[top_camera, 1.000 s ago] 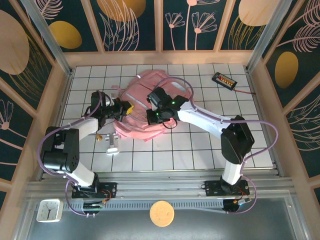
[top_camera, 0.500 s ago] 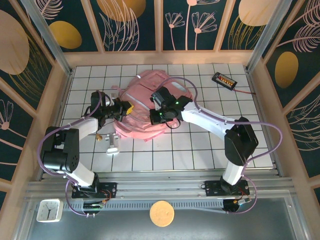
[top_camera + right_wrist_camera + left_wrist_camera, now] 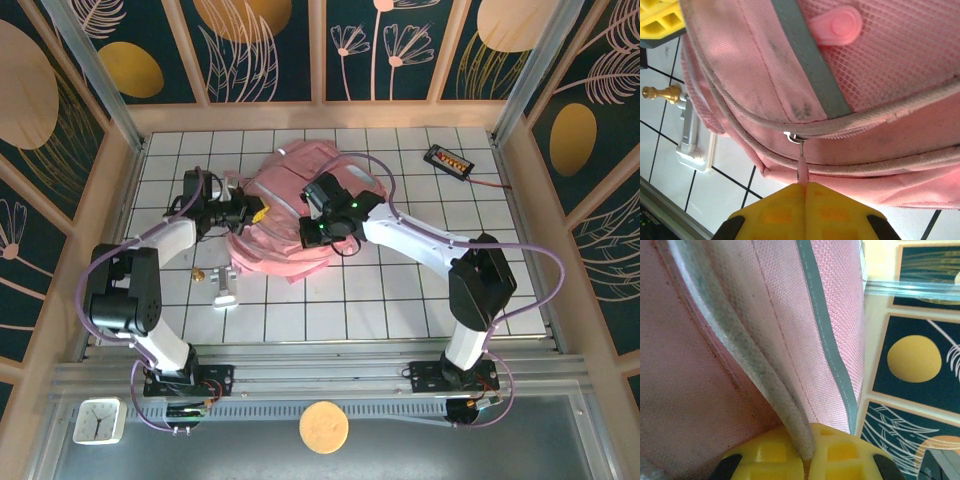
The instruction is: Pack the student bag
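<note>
Now: my left gripper (image 3: 807, 460) pinches the piped edge (image 3: 765, 375) of the bag (image 3: 280, 190) to brace it; my right gripper (image 3: 804, 192) pinches the zip pull (image 3: 802, 167), likely to run the zipper.

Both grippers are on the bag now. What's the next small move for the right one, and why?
Probably draw the right gripper slowly along the zip, towing the slider. It is shut on the zipper pull of the student bag, the zip beside it looks closed, and the left gripper pinches a piped edge of the bag, bracing the fabric.
</note>
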### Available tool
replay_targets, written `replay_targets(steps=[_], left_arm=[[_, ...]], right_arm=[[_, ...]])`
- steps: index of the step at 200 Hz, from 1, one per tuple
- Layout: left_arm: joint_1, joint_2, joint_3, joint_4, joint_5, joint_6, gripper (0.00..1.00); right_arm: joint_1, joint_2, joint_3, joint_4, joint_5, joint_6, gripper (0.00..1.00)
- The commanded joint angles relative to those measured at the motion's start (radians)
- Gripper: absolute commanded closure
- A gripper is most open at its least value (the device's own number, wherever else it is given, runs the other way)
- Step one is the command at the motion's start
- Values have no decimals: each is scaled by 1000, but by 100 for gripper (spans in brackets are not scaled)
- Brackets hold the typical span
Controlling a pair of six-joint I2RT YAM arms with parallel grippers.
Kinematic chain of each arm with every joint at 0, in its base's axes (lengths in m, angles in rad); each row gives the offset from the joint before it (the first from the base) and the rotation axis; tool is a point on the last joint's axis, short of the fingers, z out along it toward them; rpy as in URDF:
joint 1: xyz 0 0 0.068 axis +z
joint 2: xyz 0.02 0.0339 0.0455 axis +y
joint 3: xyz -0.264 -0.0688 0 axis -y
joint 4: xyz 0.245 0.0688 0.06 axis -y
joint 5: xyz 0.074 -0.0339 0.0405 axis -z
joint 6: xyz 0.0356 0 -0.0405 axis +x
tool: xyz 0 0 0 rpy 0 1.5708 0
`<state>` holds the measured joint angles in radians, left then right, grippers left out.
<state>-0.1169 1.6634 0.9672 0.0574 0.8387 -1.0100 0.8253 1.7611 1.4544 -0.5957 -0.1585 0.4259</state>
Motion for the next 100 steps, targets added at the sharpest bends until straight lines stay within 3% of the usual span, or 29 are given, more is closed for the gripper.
replay_targets(steps=[1, 18, 38, 48, 62, 67, 100], left_arm=[[6, 45, 115, -107, 99, 144, 100], [10, 89, 160, -124, 94, 148, 99], [13, 105, 206, -182, 79, 179, 59], [15, 99, 218, -216, 60, 203, 33], [23, 75, 213, -242, 37, 216, 14], [26, 61, 204, -244, 30, 216, 3], [31, -108, 95, -199, -40, 137, 1]], right_arm=[[-10, 57, 104, -99, 2, 13, 100], [5, 110, 201, -147, 12, 7, 100], [13, 167, 285, -203, 17, 14, 100], [18, 184, 302, -213, 22, 16, 100], [23, 194, 305, -208, 19, 21, 100], [24, 195, 306, -203, 15, 23, 100], [34, 209, 300, -185, -9, 17, 100]])
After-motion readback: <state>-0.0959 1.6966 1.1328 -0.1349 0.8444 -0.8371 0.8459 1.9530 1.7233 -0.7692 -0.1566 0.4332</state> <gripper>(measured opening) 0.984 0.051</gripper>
